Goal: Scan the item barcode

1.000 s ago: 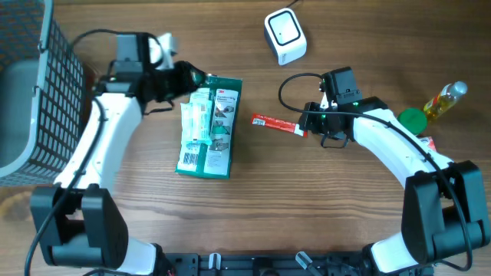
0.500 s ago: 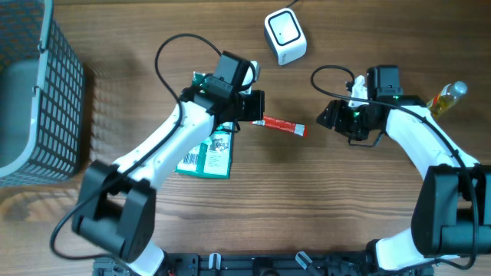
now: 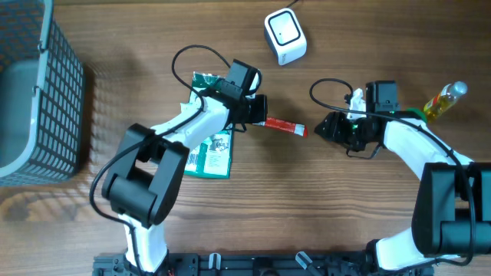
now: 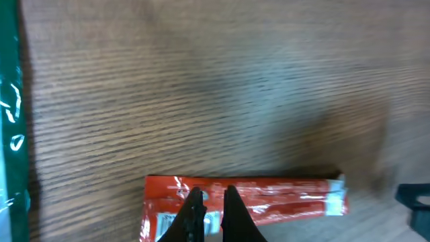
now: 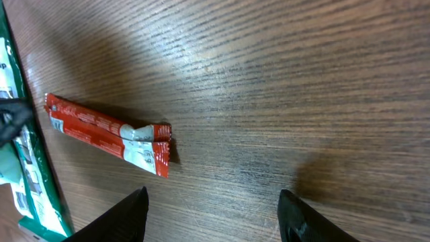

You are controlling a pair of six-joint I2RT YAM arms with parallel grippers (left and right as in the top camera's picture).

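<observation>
At table centre, the red sachet point(image 3: 282, 126) lies flat on the bare wood, long side running left to right, just right of the green blister pack point(image 3: 216, 153). We take the sachet as the item to scan.

The left gripper point(image 4: 212, 195) stands over the sachet's left end, where the printed label sits. Its fingers point(image 4: 191, 215) are drawn together, tips down on the wrapper. We cannot tell whether they have nipped the film or only press on it. Working at that end leaves the rest of the wrapper uncovered, which would suit showing a code.

The right gripper point(image 5: 213, 202) hangs low over bare wood, near the sachet's right end but not touching. Its fingers are spread apart and empty. We judge it is parked there to stay out of the left arm's way, or to help if the sachet slips.

The white scanner point(image 3: 285, 34) sits toward the far edge, well apart from the sachet. The sachet is not yet in front of it, so the scan itself has not started.
</observation>
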